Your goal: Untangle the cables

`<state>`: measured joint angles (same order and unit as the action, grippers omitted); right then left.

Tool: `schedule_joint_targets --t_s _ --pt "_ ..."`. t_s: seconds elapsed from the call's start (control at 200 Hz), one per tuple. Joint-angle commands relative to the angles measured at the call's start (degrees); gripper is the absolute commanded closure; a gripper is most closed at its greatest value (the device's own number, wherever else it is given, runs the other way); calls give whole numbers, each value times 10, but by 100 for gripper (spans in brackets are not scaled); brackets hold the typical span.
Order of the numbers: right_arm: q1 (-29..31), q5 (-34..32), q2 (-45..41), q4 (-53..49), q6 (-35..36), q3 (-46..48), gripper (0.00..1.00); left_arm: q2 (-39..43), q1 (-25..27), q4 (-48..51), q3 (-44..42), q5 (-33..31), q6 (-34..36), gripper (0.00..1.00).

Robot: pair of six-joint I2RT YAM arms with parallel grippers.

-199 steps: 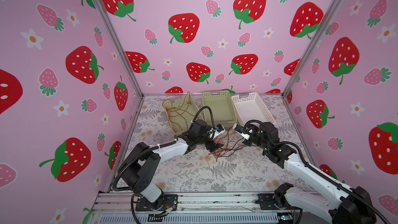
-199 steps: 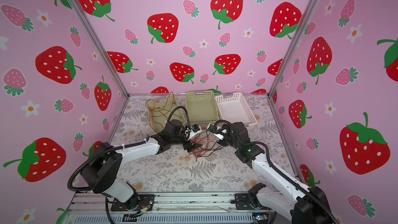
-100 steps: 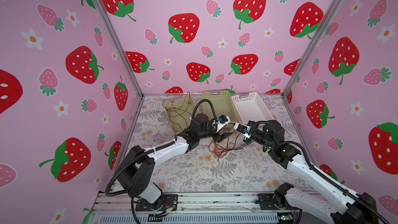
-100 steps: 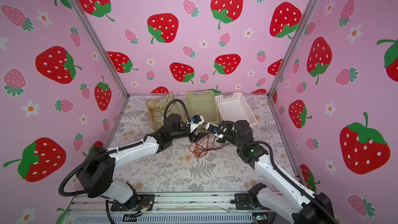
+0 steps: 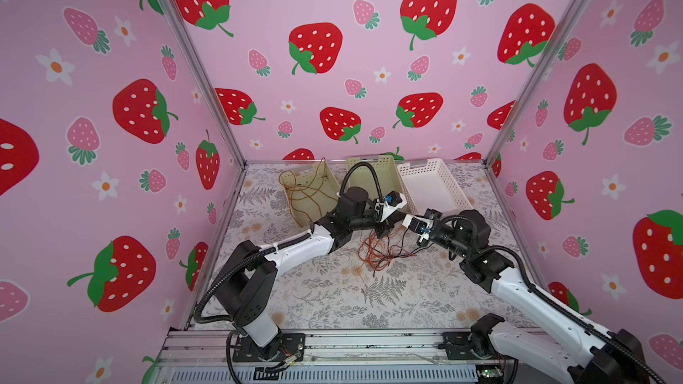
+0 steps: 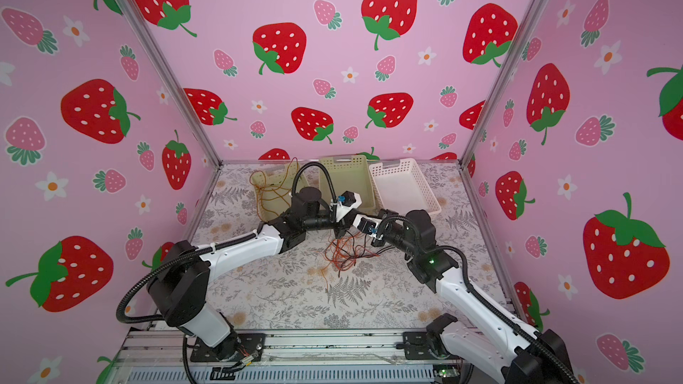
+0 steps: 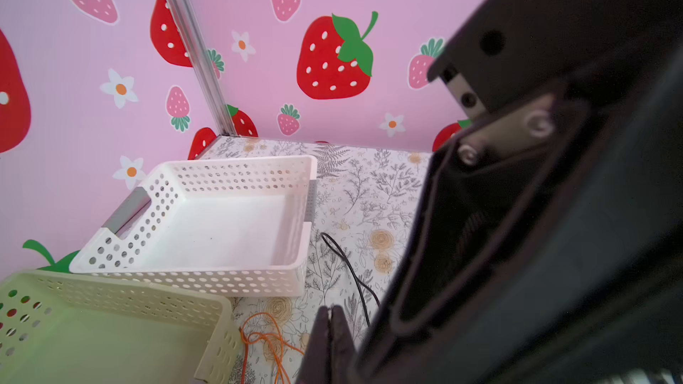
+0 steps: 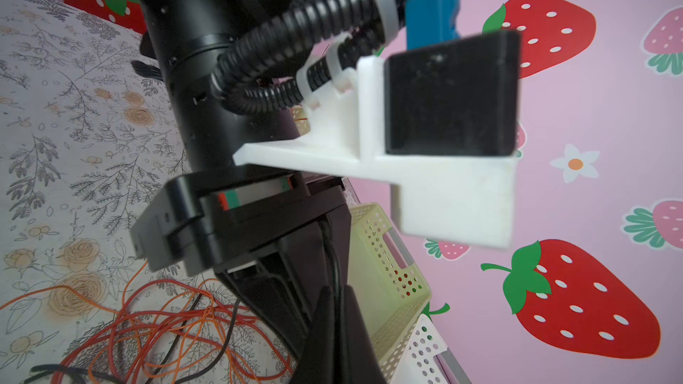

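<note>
The cables (image 5: 377, 256) (image 6: 343, 253) form a thin tangle of orange, red and black strands in mid-table, with their upper strands drawn up toward both grippers. My left gripper (image 5: 382, 231) (image 7: 330, 310) hangs over the tangle with its fingers pressed together. No strand shows between its fingertips. My right gripper (image 5: 396, 225) (image 8: 334, 291) meets it tip to tip and is shut on a black cable (image 8: 330, 249). That black cable (image 7: 347, 264) trails off toward the white basket. More orange strands (image 7: 266, 338) lie beside the left fingers.
Three perforated baskets stand along the back. A cream one (image 5: 292, 179) holds loose orange cables (image 5: 306, 197), and beside it are a pale green one (image 5: 369, 160) (image 7: 111, 289) and a white one (image 5: 421, 166) (image 7: 236, 164). Pink walls close in three sides.
My left gripper has gone from open to shut and has lifted off the tangle. The right gripper has come in closer to it, and the cables are drawn up a little.
</note>
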<state>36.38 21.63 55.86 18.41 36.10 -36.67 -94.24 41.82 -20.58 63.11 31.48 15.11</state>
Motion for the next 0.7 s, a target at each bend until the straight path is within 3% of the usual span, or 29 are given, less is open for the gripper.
schedule_joint_targets --t_s 0.0,0.11,0.19,0.37,0.455,0.605,0.695 --pt "1 -19 -10 32 -9 16 85 27 2 15 32 -8 14 100" --pt "-7 -52 -23 46 -41 38 50 53 2 31 46 -36 18 100" --pt "-23 -49 -33 74 -78 68 40 70 2 43 59 -52 22 100" --pt "-32 30 -41 129 -136 140 39 90 2 40 85 -64 14 100" --pt "-32 76 18 136 -142 153 44 94 2 38 99 -63 10 100" --pt "-32 84 77 167 -152 167 52 102 0 50 129 -81 28 100" --pt "-32 81 74 186 -160 170 52 104 -2 73 155 -84 45 100"
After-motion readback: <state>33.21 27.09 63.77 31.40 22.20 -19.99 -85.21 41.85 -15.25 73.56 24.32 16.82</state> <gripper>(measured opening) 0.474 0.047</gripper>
